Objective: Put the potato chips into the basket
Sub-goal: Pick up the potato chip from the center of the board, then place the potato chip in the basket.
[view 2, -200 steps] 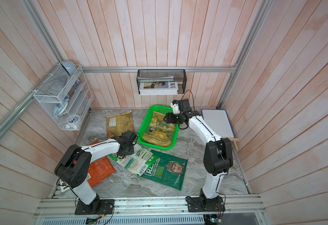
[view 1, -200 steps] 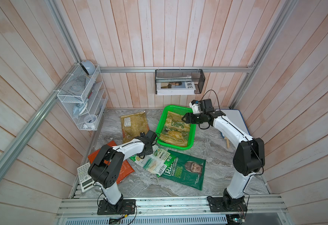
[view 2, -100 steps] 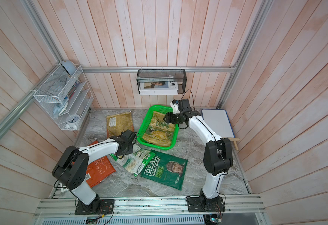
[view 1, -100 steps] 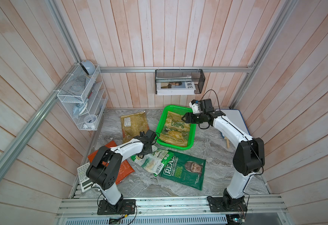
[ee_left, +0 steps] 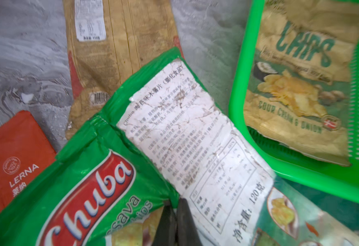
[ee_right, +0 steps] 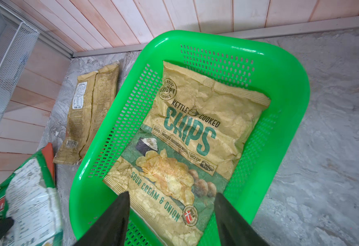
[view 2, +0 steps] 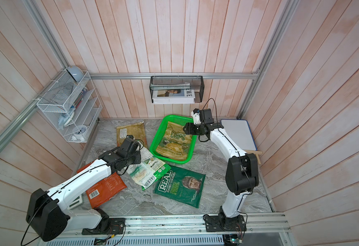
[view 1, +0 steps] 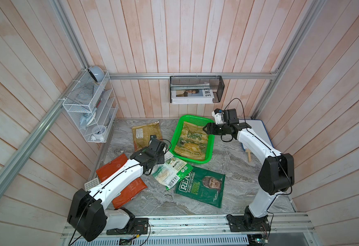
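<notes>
Pinching the white and pale green bag (ee_left: 195, 138) between shut jaws, the left gripper (ee_left: 176, 209) holds it by a fold of film close to the white printed label (the red "Chuba" logo sits just beside the fingers in the left wrist view). In both top views this bag is just beside the near edge of the basket (view 1: 192, 161). Its barcoded end overlaps the top corner of the dark green bag (view 1: 202, 187), which lies flat on the marble table (view 1: 234, 170) toward the front rail.

The basket stands toward the back of the table and contains the sour cream and onion bag (view 1: 192, 139), face up and covering most of its floor. The right gripper (ee_right: 172, 193) hovers over the basket's right rim with its jaws spread wide and nothing between them. In the right wrist view its two dark fingers frame the lower end of that bag.

Left of the basket and apart from it, the plain tan bag (view 1: 145, 135) lies back side up on the table. The orange-red bag (view 1: 110, 170) lies near the table's left edge, partly covered by the left arm in both top views, with the white calculator (view 1: 92, 184) just beside it. A blue-edged whiteboard (view 2: 238, 134) lies in the back right corner, behind the right arm. One bag is inside the basket and four are outside it.
</notes>
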{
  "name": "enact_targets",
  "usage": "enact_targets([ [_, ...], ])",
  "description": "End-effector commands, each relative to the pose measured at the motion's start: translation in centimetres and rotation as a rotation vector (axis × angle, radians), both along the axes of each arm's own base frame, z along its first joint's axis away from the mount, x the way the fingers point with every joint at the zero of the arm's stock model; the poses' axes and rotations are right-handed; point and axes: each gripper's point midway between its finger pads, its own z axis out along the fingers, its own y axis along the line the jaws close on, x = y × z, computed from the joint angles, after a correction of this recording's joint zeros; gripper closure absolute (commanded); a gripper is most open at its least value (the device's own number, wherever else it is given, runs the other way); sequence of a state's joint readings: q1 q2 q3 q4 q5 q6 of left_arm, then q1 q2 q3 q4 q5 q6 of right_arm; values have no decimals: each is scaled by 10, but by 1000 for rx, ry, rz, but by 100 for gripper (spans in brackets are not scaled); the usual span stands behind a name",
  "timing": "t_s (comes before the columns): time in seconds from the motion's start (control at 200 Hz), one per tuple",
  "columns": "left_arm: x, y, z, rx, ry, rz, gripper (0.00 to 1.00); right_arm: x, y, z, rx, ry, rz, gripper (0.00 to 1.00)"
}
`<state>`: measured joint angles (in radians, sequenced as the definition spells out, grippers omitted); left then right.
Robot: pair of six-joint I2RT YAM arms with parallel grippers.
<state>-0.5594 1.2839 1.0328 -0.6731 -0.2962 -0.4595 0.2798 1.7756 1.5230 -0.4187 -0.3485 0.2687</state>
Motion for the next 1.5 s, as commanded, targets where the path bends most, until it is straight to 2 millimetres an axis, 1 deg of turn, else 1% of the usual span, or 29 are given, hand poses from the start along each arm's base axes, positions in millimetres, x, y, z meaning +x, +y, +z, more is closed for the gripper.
enact_targets([
  [0.0, 5, -3, 41, 10, -100, -64, 100, 1, -8, 14, -4, -52, -23, 34],
  [0.15, 6, -16, 73, -44, -162, -139, 100, 2, -15, 15, -8, -63, -46, 34],
  [0.28, 10, -38, 99, -86, -224, -262, 100, 0, -21, 19, -10, -75, -65, 34],
  [0.335, 14, -47, 108, -63, -258, -342, 100, -2, -24, 18, -6, -78, -75, 34],
  [0.415, 29, -53, 118, 21, -302, -400, 100, -6, -31, 20, 15, -84, -102, 34],
  [0.435, 34, -54, 119, 41, -307, -405, 100, -7, -34, 20, 22, -81, -112, 33],
  [0.495, 51, -61, 130, 73, -333, -412, 100, -11, -45, 23, 68, -76, -147, 33],
  [0.52, 57, -66, 139, 74, -349, -418, 100, -12, -51, 25, 92, -77, -164, 34],
  [0.61, 78, -92, 147, 83, -376, -520, 100, -19, -78, 36, 148, -95, -244, 34],
  [0.665, 91, -109, 145, 102, -388, -590, 100, -24, -94, 42, 158, -112, -293, 34],
  [0.705, 102, -119, 138, 123, -394, -626, 100, -28, -103, 46, 153, -129, -320, 34],
  [0.815, 130, -144, 114, 208, -394, -745, 100, -39, -118, 54, 121, -172, -363, 33],
  [0.89, 145, -163, 96, 248, -396, -838, 100, -44, -120, 57, 112, -183, -372, 34],
  [0.97, 158, -180, 83, 273, -392, -889, 100, -45, -120, 60, 119, -184, -372, 33],
  [1.075, 167, -196, 66, 309, -385, -957, 100, -45, -118, 64, 132, -180, -369, 34],
  [1.18, 170, -205, 50, 389, -375, -1005, 100, -44, -116, 69, 151, -180, -363, 34],
  [1.26, 175, -211, 45, 405, -386, -1007, 100, -43, -115, 73, 162, -185, -364, 34],
  [1.325, 185, -212, 45, 412, -409, -970, 100, -43, -114, 76, 171, -187, -361, 34],
  [1.495, 205, -223, 64, 364, -504, -887, 100, -52, -111, 75, 198, -182, -360, 35],
])
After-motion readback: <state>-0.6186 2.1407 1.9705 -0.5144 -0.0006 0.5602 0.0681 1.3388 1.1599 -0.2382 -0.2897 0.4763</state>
